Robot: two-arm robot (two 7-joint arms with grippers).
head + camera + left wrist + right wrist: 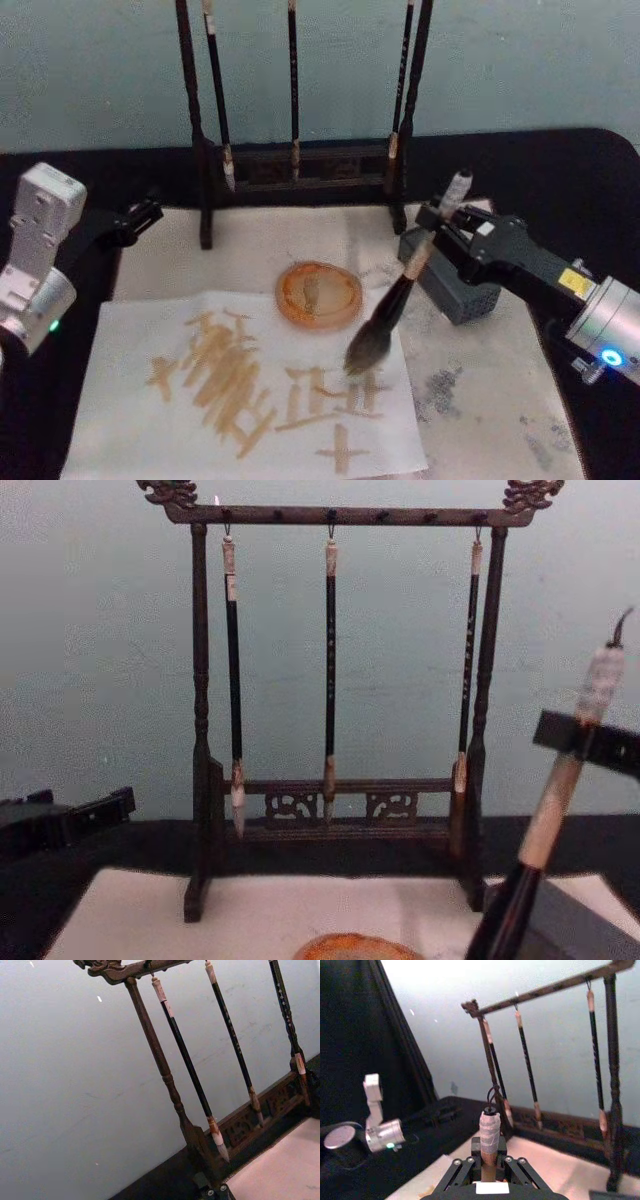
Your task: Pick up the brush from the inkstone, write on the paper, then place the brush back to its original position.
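My right gripper [441, 222] is shut on the brush [396, 298] around its pale upper handle, holding it tilted. The bushy dark head [367, 350] points down and left and touches or hovers just over the right part of the paper [130, 400], which carries several tan strokes. In the right wrist view the taped handle end [489, 1129] rises between the fingers [465, 1169]. The chest view shows the brush [553, 815] at the right edge. A grey inkstone block [462, 296] sits under the right gripper. My left gripper [138, 218] is parked at the far left.
A round orange dish [319, 294] sits just left of the brush. A dark wooden rack [338, 516] with three slim hanging brushes stands at the back. A pale felt mat [500, 400] lies under everything on the black table.
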